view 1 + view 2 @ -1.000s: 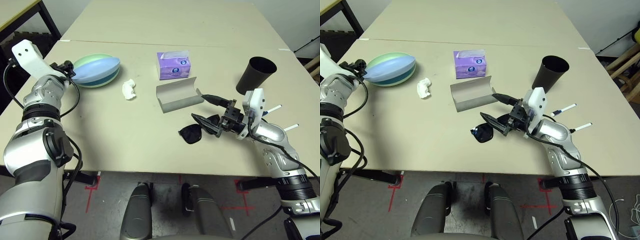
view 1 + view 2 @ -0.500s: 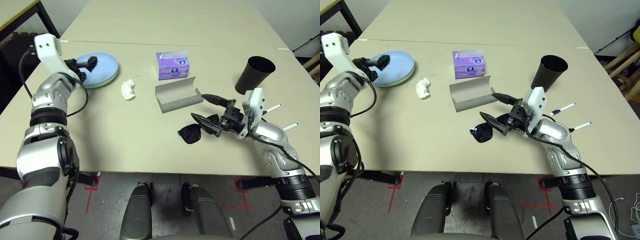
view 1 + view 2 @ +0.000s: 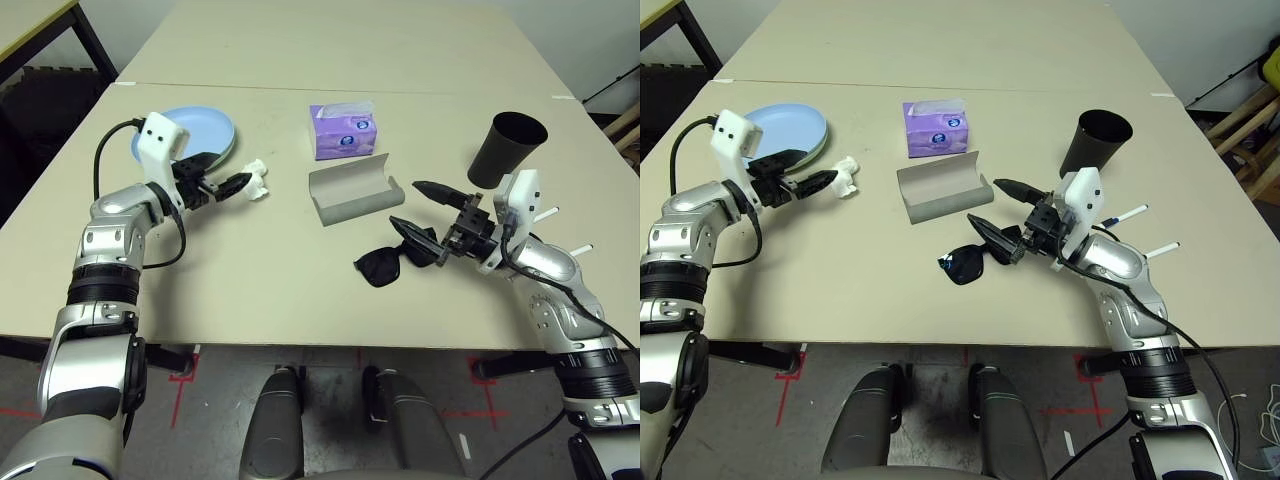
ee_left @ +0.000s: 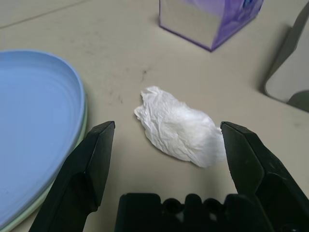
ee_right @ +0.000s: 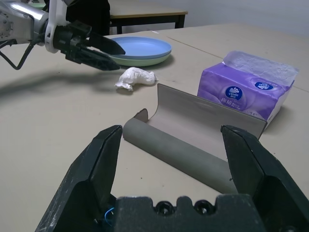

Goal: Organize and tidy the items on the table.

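**Left gripper lined up on tissue, nothing gripped yet**

Head views: left gripper spread wide, empty, tips just short of the crumpled white tissue, which lies at 3 o'clock of the light blue plate. Right gripper also wide open, holding nothing, hovering over the black sunglasses; grey oblong glasses case lies open at its 10 o'clock, purple tissue box beyond the case, black tapered cup at its 1 o'clock. All on the table.

Left wrist view: tissue sits between the two open fingers but ahead of them, not touched. Blue plate stacked on the pale green plate just beside. Risk: closing too early pinches air or nudges the light tissue away; the finger nearest the plates could clip their rim.

Right wrist view: case straight ahead between the open fingers, left gripper and tissue beyond.

Versus a second ago: the blue plate was tilted up at the left gripper; now it lies flat, stacked on the green one, and the left gripper has swung over to the tissue. Right arm barely changed.
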You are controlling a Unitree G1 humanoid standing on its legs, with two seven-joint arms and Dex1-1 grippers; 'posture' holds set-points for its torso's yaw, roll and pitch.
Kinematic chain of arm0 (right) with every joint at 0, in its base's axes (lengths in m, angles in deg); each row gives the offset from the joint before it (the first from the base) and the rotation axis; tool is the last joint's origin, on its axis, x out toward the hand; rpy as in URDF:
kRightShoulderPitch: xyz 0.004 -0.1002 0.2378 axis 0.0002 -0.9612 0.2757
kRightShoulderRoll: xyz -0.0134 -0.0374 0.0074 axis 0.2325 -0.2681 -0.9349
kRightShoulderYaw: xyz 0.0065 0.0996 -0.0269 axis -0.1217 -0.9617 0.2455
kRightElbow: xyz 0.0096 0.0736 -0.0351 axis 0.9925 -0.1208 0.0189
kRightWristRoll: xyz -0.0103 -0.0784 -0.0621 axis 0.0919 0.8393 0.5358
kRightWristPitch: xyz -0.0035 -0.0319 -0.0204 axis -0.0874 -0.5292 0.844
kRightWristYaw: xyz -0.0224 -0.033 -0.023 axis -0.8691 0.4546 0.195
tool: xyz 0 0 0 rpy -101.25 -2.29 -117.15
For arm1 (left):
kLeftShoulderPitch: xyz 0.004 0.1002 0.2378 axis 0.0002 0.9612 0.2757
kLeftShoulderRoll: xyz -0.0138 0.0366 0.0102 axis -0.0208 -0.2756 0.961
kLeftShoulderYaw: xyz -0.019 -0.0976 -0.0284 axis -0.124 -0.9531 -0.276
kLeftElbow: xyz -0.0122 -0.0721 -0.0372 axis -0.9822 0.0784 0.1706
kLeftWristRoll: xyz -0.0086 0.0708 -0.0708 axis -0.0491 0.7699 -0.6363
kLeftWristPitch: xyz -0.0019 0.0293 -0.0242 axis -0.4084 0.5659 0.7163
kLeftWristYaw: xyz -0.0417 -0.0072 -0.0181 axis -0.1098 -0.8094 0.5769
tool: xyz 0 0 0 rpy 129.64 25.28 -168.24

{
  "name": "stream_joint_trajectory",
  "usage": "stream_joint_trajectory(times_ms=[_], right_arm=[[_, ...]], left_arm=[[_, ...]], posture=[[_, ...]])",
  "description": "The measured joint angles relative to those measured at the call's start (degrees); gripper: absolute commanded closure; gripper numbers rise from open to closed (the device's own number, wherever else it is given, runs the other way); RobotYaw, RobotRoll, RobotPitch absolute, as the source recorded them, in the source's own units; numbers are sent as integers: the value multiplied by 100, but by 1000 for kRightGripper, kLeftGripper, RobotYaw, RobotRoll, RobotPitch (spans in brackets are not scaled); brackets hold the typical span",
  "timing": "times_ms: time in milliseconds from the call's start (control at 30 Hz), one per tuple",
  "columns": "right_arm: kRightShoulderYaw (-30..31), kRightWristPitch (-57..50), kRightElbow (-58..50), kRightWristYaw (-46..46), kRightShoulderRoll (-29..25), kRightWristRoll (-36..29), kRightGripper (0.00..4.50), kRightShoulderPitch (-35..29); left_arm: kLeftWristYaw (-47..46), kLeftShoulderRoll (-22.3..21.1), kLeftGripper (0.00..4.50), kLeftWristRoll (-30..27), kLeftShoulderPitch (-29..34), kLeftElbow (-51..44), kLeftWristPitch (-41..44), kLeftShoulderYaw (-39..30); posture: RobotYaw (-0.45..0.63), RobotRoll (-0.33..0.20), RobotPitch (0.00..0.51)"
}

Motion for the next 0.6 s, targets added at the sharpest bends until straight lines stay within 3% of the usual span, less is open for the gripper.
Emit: stream_joint_trajectory(times_ms=[300, 600], right_arm=[[0, -78, -60, 46, -1, 1, 0, 4], [-1, -136, -87, 393, 18, 150, 0, -14]], left_arm=[[64, 100, 47, 247, -161, 222, 1, 245], [-160, 476, 47, 332, -483, 451, -82, 253]], posture=[[128, 0, 163], [130, 0, 166]])
